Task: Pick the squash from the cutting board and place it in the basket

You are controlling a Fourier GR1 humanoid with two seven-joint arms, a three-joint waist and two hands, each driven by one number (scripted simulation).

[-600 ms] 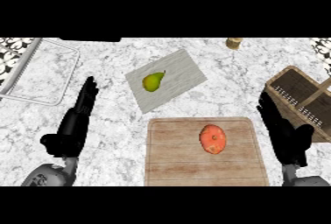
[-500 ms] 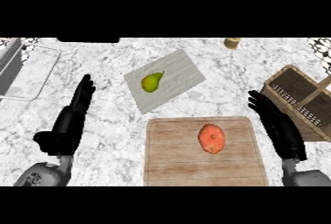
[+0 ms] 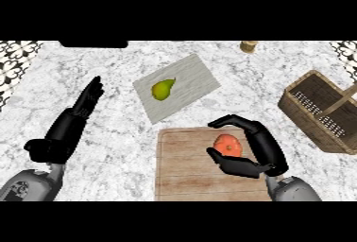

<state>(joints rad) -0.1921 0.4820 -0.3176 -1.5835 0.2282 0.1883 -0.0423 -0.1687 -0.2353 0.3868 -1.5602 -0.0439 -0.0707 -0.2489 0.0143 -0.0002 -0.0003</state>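
Observation:
An orange squash [image 3: 228, 145] lies on the wooden cutting board [image 3: 185, 177] at the lower middle. My right hand [image 3: 261, 151] cups it from the right: the fingers arch over its far side and the thumb reaches under its near side. A strip of board still shows between the fingers and the squash. The wicker basket [image 3: 307, 101], with a handle across it, stands at the right edge, apart from the board. My left hand [image 3: 73, 120] rests open on the left, fingers straight and pointing away.
A green pear [image 3: 162, 89] lies on a white cloth [image 3: 188, 78] just beyond the board. A small tan jar [image 3: 248, 46] stands at the back. Bare marble counter separates the board from the basket.
My right hand has moved left from beside the board onto it and curved around the squash. The basket now shows further in from the right edge. The left hand is much as before.

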